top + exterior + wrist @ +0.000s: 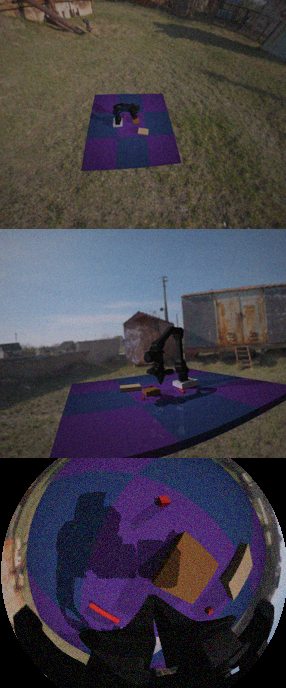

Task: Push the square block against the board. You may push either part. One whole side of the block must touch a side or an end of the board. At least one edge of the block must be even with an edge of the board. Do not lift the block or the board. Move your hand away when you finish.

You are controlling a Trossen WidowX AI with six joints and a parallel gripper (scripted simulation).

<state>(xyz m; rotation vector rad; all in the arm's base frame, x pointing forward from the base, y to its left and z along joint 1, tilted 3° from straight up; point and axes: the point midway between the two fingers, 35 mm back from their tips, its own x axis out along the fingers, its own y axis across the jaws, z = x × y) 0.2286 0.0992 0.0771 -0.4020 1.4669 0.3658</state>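
The orange-brown square block (136,121) (151,392) (194,569) lies flat on the mat. The pale tan board (143,131) (130,388) (242,572) lies flat a short way from it, with mat showing between them. They do not touch. My gripper (136,118) (160,382) (152,597) is shut and holds nothing. Its tips are near the block's edge on the side away from the board and look raised above the mat. Whether they touch the block cannot be told.
A red stick (124,116) (182,391) (104,613) lies near the arm's white base (115,125) (185,385). Small red pieces lie around the block, one (209,610) between block and board in the wrist view and another (163,501) farther off.
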